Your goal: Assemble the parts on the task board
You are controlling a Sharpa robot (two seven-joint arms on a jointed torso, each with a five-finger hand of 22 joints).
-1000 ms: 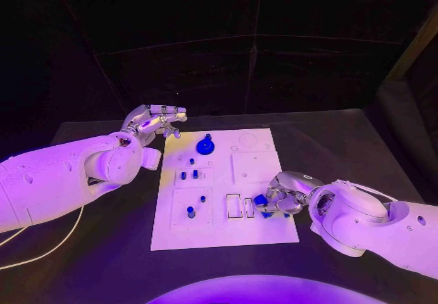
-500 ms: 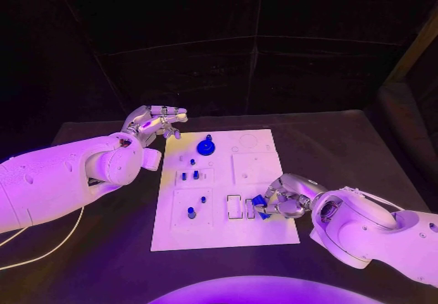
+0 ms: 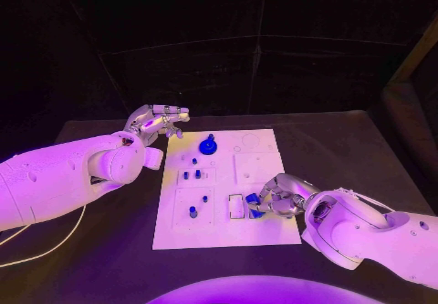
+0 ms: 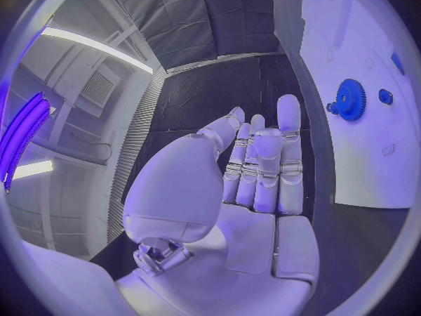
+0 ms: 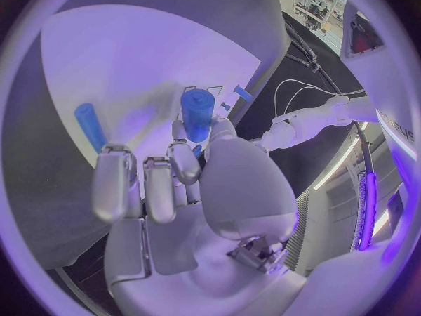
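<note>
The white task board (image 3: 264, 231) lies mid-table. My right hand (image 3: 281, 196) hovers over its near right part, beside the rectangular slots (image 3: 237, 206). It pinches a blue cylinder part (image 5: 197, 114) between thumb and a finger; the same blue cylinder (image 3: 253, 201) sits at its fingertips in the head view. Another blue peg (image 5: 90, 125) lies loose on the board next to that hand (image 5: 175, 182). My left hand (image 3: 162, 119) floats off the board's far left corner, fingers apart and holding nothing, as its own left hand (image 4: 255, 168) view confirms. A blue gear (image 3: 208, 147) stands on the far part of the board.
Several small blue pegs (image 3: 192, 174) stand in the board's left column, and two more (image 3: 192, 211) nearer me. The blue gear (image 4: 350, 100) has a small blue part (image 4: 386, 96) close by. A white cable (image 3: 55, 244) trails over the black table at the left.
My right hand has shifted slightly left toward the slots with the blue cylinder still pinched. The left hand has stayed put.
</note>
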